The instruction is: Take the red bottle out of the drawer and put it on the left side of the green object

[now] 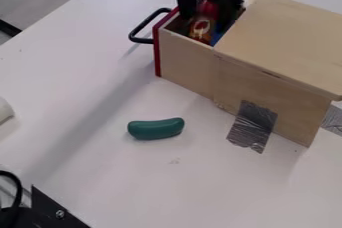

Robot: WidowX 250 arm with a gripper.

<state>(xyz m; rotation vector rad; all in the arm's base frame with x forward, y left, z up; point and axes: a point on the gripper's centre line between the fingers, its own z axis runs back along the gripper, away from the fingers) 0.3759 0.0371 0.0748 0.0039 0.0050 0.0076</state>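
At the top of the view, the black gripper (210, 8) hangs down into the opened drawer (187, 47) of a wooden box. The red bottle (202, 28) stands in the drawer, its upper part directly below and between the parts of the gripper; whether it is held cannot be made out. The lower end of the bottle is hidden by the drawer's side wall. On the white table, in front of the drawer and lower in the view, lies the green object (155, 128), smooth and slightly curved.
The drawer's dark red front has a black handle (138, 31) sticking out to the left. A wooden lid (287, 37) covers the box at right, with grey tape (252, 126) on its side. Something blue (219, 36) lies beside the bottle. Black equipment (50, 209) occupies the lower left corner.
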